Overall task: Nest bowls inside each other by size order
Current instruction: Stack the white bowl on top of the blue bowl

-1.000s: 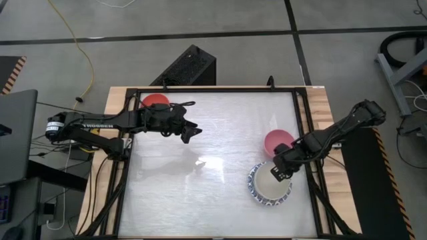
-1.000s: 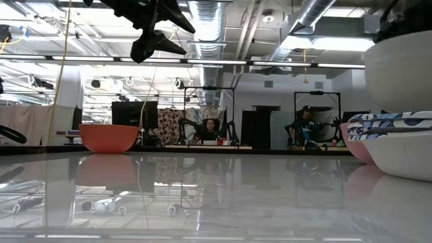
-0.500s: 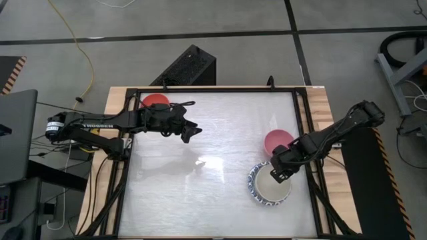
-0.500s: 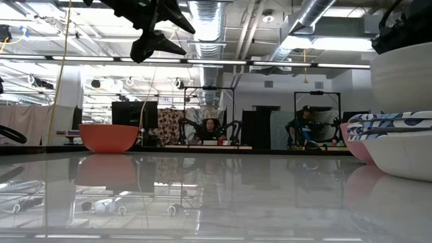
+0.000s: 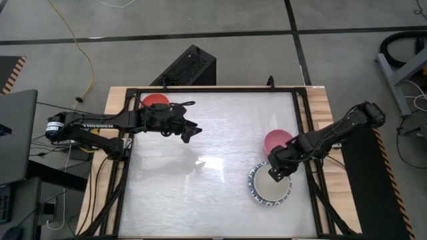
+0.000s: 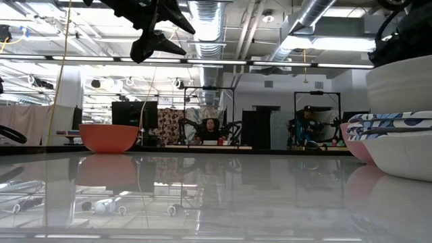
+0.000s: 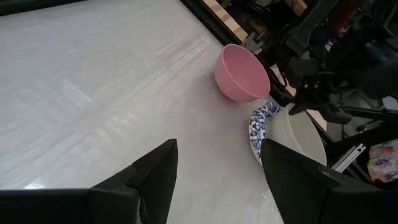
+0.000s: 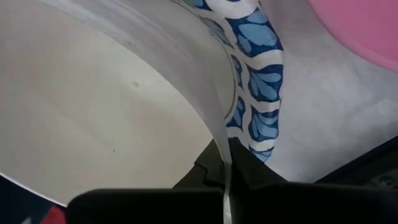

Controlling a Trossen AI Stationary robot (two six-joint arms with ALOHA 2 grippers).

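The right pincer [image 5: 275, 175] is pinching the rim of the cream bowl [image 5: 272, 189], one finger inside the wall and one outside, as the right wrist view shows with the thin wall [image 8: 186, 81] running down between the dark fingers [image 8: 214, 168]. The cream bowl sits inside the blue-rimmed stack [image 5: 253, 185], its wall standing above the patterned rims in the low view [image 6: 398, 84]. How many blue-rimmed bowls the stack holds cannot be told; in the low view at least two patterned rims [image 6: 391, 125] lie one on the other. The stack stands on the table [image 5: 200, 153], near its right edge.

The pink bowl [image 5: 277, 141] stands upright just beside the stack, on the side farther from the front edge of the table; whether the two touch cannot be told. In the left wrist view the pink bowl [image 7: 241, 73] and the stack [image 7: 261, 124] show close together, with the right arm above them.

The red bowl [image 5: 155, 101] stands well apart from the stack, at the far left corner of the table, upright [image 6: 109, 137].

The left pincer [image 5: 189, 133] hangs in the air near the red bowl, on the side toward the stack, its fingers [image 7: 155, 174] spread and holding nothing
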